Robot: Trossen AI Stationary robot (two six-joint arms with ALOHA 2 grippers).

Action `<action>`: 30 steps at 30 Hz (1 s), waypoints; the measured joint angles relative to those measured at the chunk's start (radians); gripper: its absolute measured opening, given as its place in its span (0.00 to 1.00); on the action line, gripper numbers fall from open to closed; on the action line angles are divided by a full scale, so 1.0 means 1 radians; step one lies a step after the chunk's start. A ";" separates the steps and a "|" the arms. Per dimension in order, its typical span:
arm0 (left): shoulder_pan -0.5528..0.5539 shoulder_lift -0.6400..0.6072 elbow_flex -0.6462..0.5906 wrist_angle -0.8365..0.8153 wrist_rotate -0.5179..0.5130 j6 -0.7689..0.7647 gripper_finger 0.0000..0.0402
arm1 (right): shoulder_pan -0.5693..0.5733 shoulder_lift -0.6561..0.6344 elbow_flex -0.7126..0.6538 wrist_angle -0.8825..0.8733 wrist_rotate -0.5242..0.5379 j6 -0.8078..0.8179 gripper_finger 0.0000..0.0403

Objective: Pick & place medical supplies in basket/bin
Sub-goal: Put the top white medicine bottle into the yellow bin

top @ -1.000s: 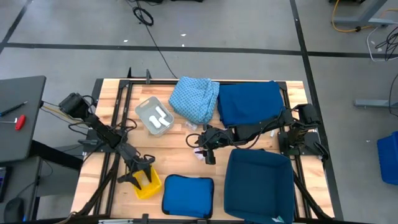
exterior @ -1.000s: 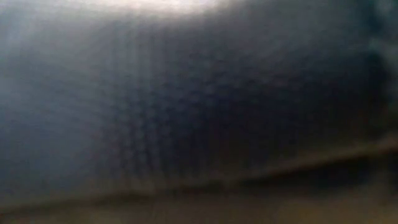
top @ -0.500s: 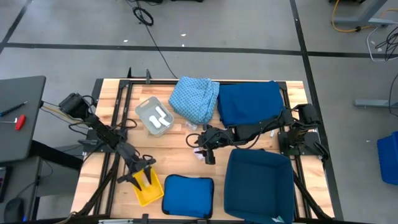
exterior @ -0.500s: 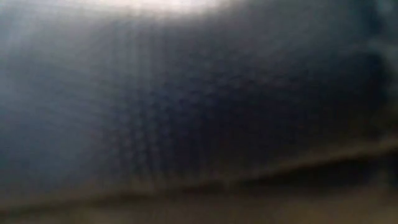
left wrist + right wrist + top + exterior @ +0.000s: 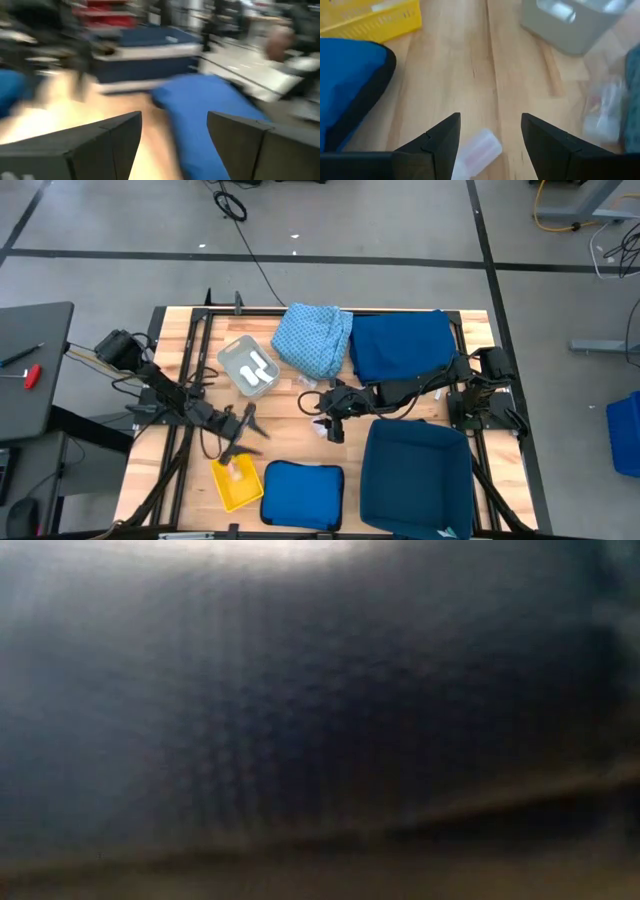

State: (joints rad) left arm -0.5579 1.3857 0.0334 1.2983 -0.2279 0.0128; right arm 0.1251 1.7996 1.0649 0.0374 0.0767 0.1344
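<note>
Right gripper (image 5: 327, 423) is the one w/ a target: small pale pink-and-white roll packet (image 5: 479, 146) lies on the wooden table (image 5: 470, 75) right btwn its two dark fingers (image 5: 437, 142), jaws spread wide, nothing held. Packet's long axis looks slanted across the gap, not square to the fingers, so prob. the wrist would need to turn a bit before closing. A clear crinkly plastic wrapper (image 5: 603, 107) sits off to one side, near the small grey plastic tray (image 5: 575, 22). Left gripper (image 5: 243, 435) is near the small yellow mesh basket (image 5: 236, 482), jaws open and empty, well apart from the packet; right arm clearly nearer
</note>
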 joint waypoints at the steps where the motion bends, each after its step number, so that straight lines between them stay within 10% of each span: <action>1: 0.013 0.000 0.000 0.016 -0.039 0.016 0.57 | 0.000 0.000 0.000 -0.017 0.000 0.015 0.54; 17: 0.223 0.000 0.001 0.182 -0.135 0.128 0.57 | 0.042 0.042 0.002 -0.070 0.008 0.187 0.54; 30: 0.272 0.000 0.002 0.242 -0.130 0.183 0.57 | -0.046 0.080 0.086 -0.093 0.152 -0.049 0.54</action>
State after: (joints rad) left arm -0.2859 1.3857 0.0349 1.5398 -0.3581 0.1954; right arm 0.0794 1.8793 1.1506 -0.0553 0.2286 0.0852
